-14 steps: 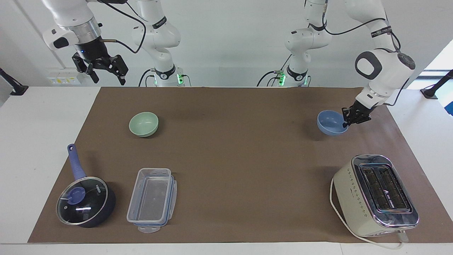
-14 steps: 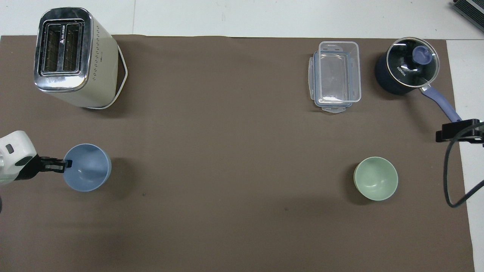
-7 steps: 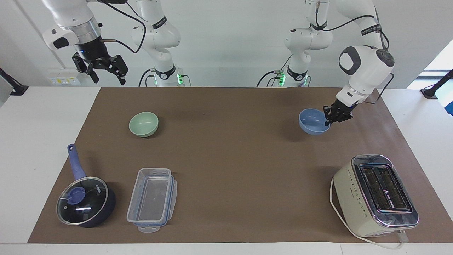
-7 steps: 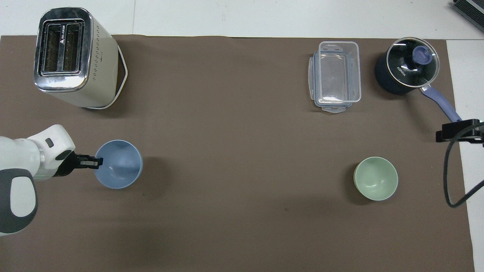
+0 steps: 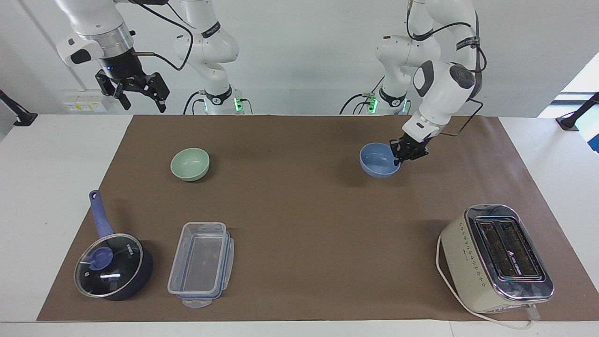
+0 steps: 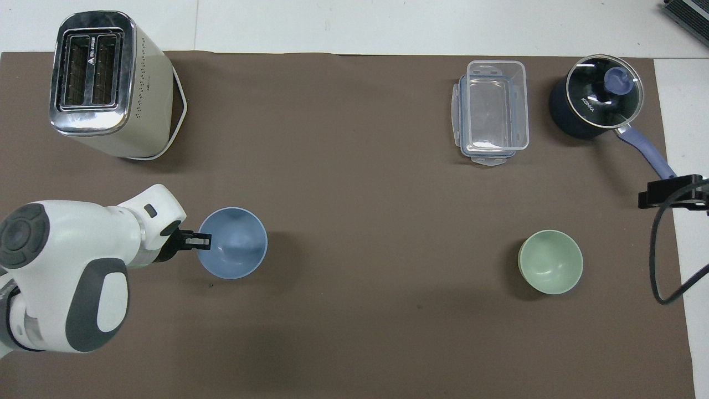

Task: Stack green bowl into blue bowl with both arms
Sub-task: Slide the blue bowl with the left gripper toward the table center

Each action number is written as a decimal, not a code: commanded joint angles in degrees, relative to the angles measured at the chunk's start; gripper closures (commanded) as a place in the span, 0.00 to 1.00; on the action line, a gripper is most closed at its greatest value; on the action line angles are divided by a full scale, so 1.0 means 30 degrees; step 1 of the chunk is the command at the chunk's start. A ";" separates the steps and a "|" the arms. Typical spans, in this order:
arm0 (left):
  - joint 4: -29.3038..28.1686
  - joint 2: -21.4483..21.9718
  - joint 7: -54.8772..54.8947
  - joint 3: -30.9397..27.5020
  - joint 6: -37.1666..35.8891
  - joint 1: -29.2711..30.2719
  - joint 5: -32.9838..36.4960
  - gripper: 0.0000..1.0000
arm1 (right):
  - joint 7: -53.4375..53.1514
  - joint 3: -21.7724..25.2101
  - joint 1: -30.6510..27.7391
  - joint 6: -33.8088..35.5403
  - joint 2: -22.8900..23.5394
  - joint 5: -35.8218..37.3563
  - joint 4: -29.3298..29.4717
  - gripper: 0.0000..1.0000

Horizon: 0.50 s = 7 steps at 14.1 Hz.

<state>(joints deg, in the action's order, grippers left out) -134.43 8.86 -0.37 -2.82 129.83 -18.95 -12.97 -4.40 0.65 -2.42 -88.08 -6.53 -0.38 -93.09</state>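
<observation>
Left gripper (image 5: 398, 160) (clamped on rim) has carried blue bowl (image 5: 378, 160) centerward.

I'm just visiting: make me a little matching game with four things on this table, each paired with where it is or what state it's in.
Things:
1. blue bowl
2. green bowl
3. saucepan
4. toaster

States:
A. glass lid on
B. sits alone on the mat, nothing touching it
C. rim pinched by the left claw
D. two empty slots facing up

Pairs: 1-C, 2-B, 3-A, 4-D
</observation>
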 commanded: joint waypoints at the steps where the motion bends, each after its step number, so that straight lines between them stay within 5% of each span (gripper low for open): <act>1: -0.0365 -0.0257 -0.2242 -0.0262 0.1222 -0.2084 0.0339 1.00 | 0.0235 -0.0072 -0.0072 -0.0055 -0.0019 0.0040 -0.0024 0.00; 7: -0.0307 -0.2160 -0.8601 -0.0319 0.3479 -0.6451 0.1891 1.00 | 0.0235 -0.0072 -0.0072 -0.0026 -0.0019 0.0040 -0.0024 0.00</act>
<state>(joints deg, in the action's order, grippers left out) -134.85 3.48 -21.90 -2.60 137.65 -34.95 -9.03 -4.40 0.66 -2.42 -88.08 -6.53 -0.38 -93.09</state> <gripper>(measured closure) 0.960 0.000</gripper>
